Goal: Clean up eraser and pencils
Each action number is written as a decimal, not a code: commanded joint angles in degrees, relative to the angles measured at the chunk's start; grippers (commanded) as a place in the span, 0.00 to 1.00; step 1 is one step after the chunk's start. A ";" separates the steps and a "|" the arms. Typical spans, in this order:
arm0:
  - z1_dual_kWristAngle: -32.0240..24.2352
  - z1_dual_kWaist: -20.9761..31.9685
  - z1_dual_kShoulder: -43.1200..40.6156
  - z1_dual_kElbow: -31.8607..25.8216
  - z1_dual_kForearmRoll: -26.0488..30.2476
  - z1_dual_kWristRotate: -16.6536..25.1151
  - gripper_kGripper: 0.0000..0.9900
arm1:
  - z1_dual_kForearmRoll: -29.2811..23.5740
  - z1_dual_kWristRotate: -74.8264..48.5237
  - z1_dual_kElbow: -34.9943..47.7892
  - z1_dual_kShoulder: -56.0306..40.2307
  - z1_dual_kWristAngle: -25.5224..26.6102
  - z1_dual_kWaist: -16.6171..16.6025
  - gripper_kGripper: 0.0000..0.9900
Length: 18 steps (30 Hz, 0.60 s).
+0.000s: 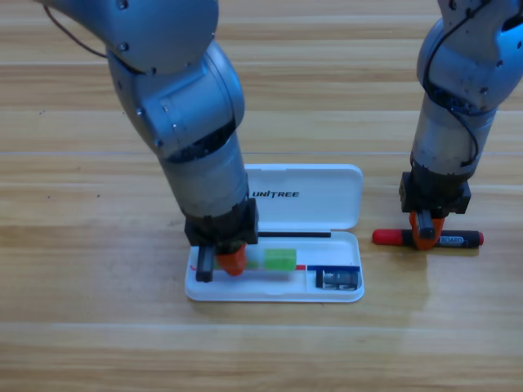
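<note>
Left claw (pixel 229 260) is seating the green-ended pencil (pixel 274 260) in the white case (pixel 327 184) — grip state indeterminable — while right claw (pixel 425 234) is pinching the black marker (pixel 427 238), lift pending.

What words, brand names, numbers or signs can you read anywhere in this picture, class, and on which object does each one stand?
"UNITREE" – printed in dark letters on the inside of the open lid of the white case.

A pale label patch on the black marker, which lies on the table under the right gripper, reads "BOARD".

Nothing readable shows on the eraser, the green-ended pen, the left gripper or either arm.
</note>
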 commanded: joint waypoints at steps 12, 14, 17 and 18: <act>0.39 0.80 2.10 0.72 0.61 -0.61 0.99 | -0.09 -0.53 2.90 0.66 -0.76 -0.39 0.00; 0.48 0.80 1.92 0.63 0.61 -0.61 1.00 | -0.09 -0.53 2.90 0.48 -0.76 -0.39 0.00; 0.48 0.80 1.92 0.63 0.70 -0.61 1.00 | -0.09 -0.44 3.43 -0.48 -0.85 -0.39 0.00; 0.48 0.80 1.84 0.63 0.70 -0.61 1.00 | -0.09 -0.44 3.87 -1.27 -0.85 -0.39 0.00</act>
